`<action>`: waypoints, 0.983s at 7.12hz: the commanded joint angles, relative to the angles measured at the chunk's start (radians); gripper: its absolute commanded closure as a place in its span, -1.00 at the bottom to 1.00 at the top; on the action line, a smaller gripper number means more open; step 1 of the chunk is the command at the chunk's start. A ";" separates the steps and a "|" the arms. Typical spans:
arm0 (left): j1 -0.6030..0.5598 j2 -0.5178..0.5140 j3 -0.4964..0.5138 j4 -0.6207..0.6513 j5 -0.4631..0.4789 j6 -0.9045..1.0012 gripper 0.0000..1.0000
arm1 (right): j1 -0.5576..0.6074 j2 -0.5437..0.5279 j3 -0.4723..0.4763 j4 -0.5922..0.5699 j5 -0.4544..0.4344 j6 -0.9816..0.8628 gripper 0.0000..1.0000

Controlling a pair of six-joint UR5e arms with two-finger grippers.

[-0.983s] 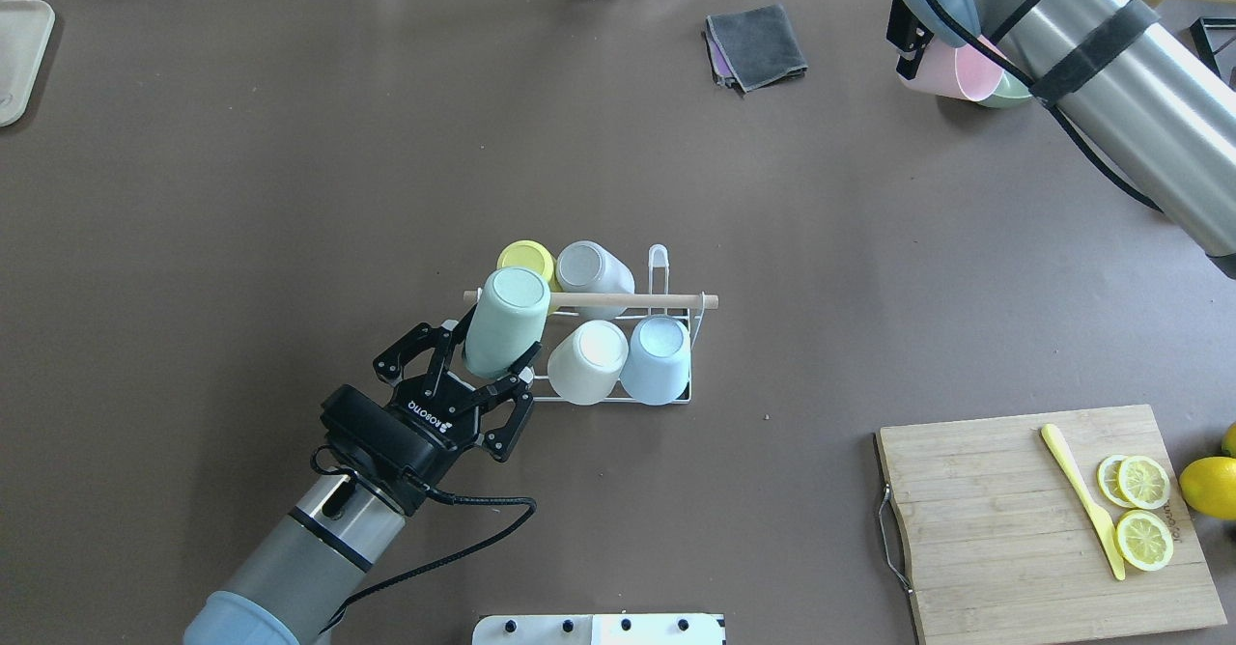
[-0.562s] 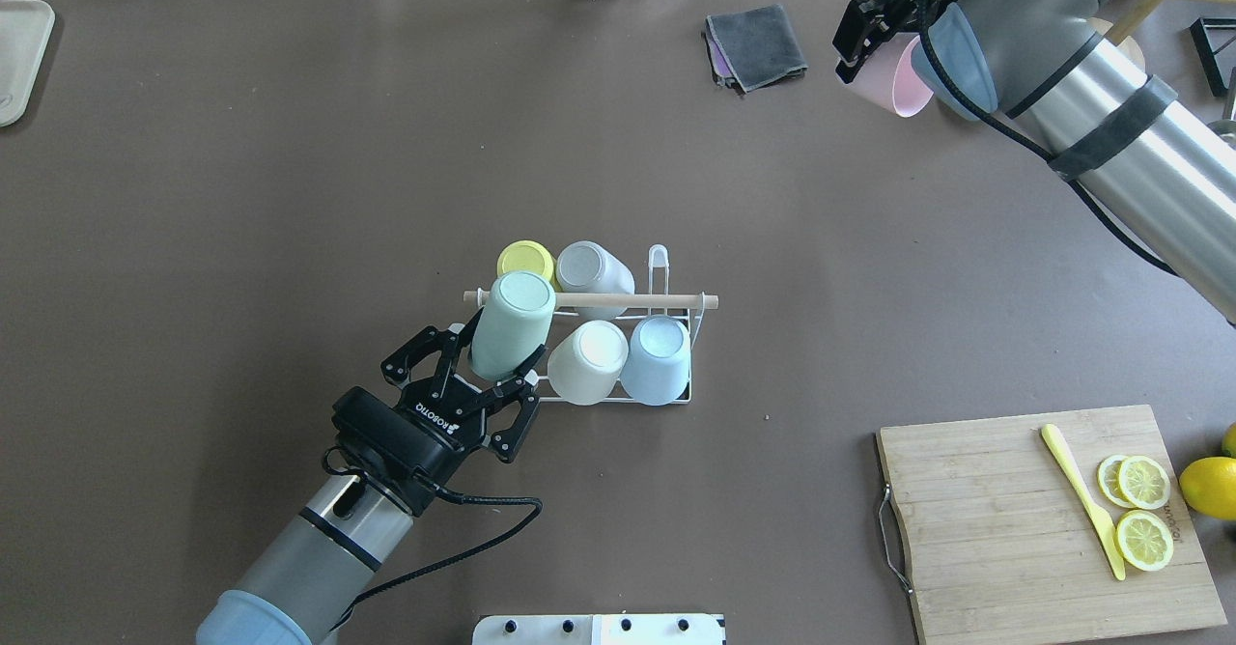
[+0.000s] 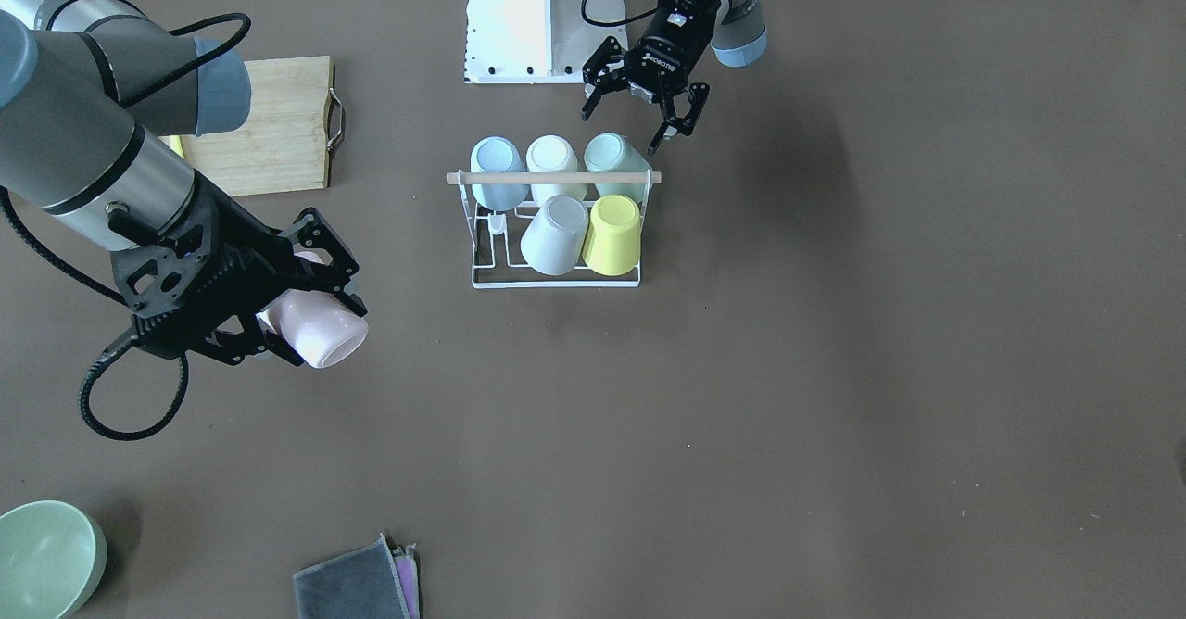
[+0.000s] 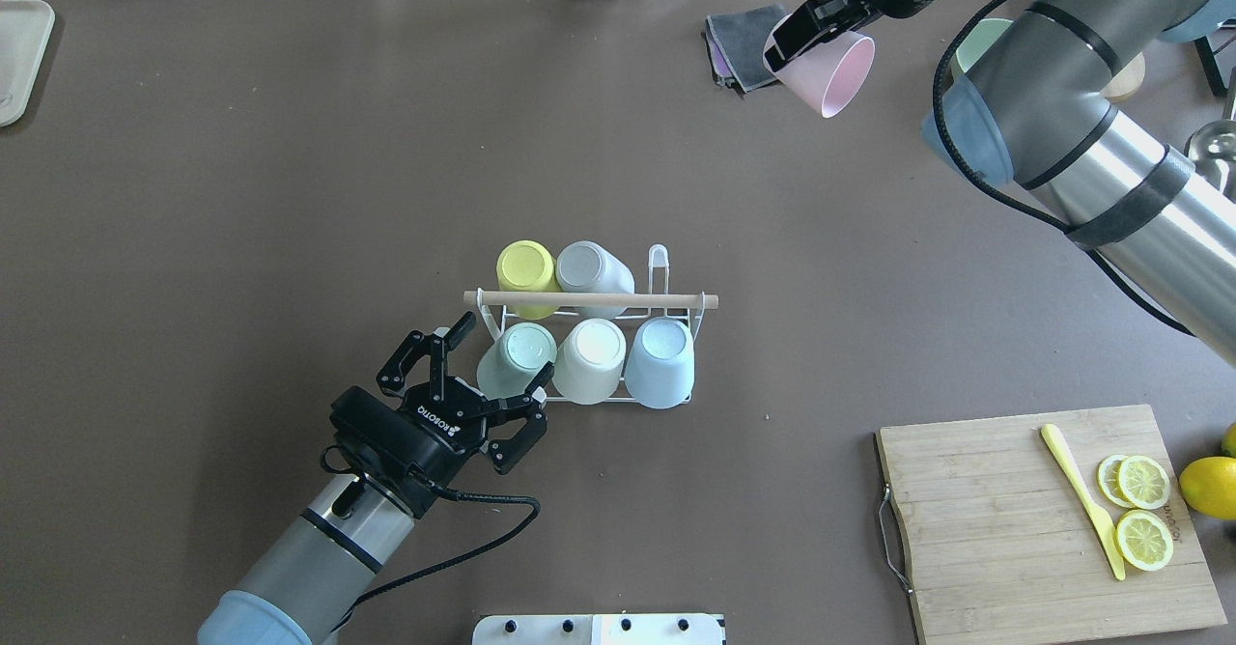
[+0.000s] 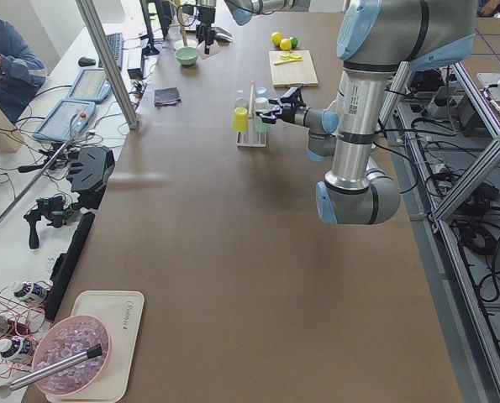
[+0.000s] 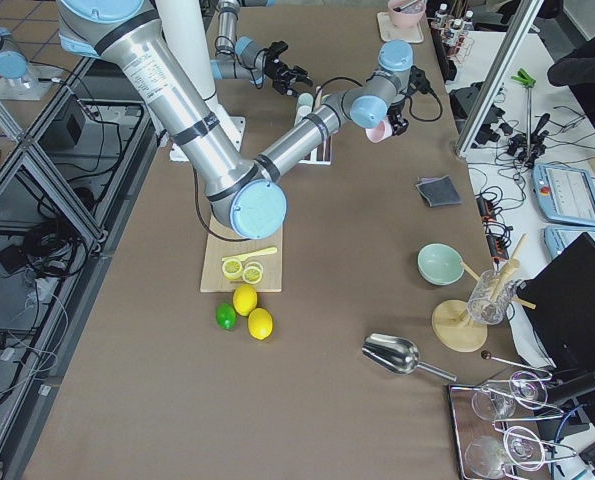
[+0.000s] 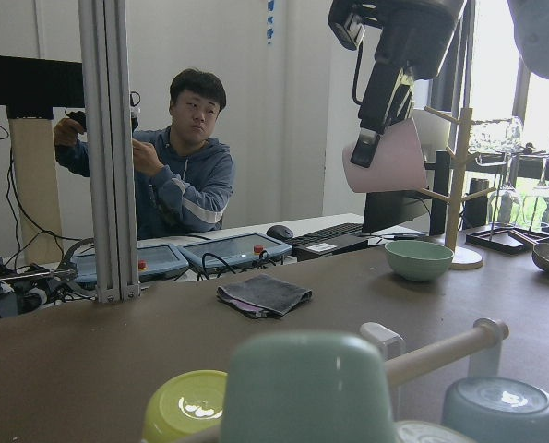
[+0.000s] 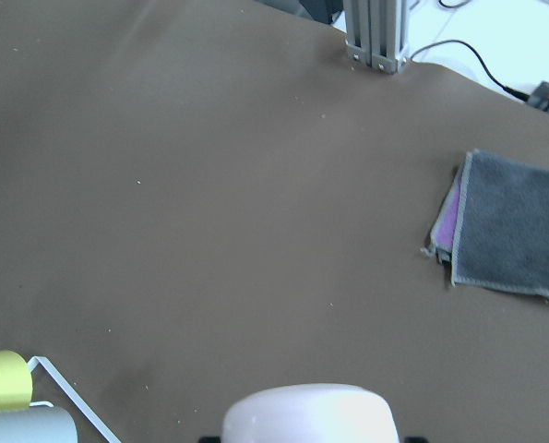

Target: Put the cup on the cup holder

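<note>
Hanging tilted in the air, a pink cup point(image 4: 832, 73) sits clamped in the right gripper point(image 3: 324, 327), its mouth turned toward the robot's side. It is over the far right part of the table point(image 4: 290, 191), close to a folded grey cloth point(image 4: 742, 44) and well apart from the cup holder point(image 4: 697, 302).

The holder stands near the middle of the table with five cups upside down on its prongs. In the row nearer the robot are a mint cup point(image 4: 517, 360), a cream cup point(image 4: 589, 360) and a pale blue cup point(image 4: 660, 363). Behind the wooden rod point(image 4: 637, 299) are a yellow cup point(image 4: 526, 273) and a grey cup point(image 4: 589, 273). One prong point(image 4: 658, 257) at the right end of the far row is bare.

The left gripper point(image 4: 503, 348) has its jaws spread, one finger on each side of the mint cup. Whether the fingers touch it I cannot tell.

On the near right corner lies a wooden cutting board point(image 4: 1004, 529) with lemon slices point(image 4: 1144, 510) and a yellow knife point(image 4: 1081, 500). A whole lemon point(image 4: 1209, 487) sits just beside it. A green bowl point(image 3: 46, 559) rests at the far right corner.
</note>
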 commanded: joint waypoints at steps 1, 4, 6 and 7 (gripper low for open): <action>0.001 -0.001 -0.010 -0.002 0.002 -0.001 -0.98 | -0.023 -0.012 -0.003 0.191 -0.044 0.003 1.00; -0.047 0.042 -0.236 0.041 -0.109 0.013 -0.98 | -0.036 -0.013 -0.006 0.344 -0.070 -0.025 1.00; -0.150 0.120 -0.382 0.182 -0.254 -0.001 -0.98 | -0.074 -0.035 -0.018 0.436 -0.134 -0.024 1.00; -0.166 0.122 -0.436 0.350 -0.274 -0.006 -0.98 | -0.088 -0.044 -0.053 0.551 -0.170 -0.022 1.00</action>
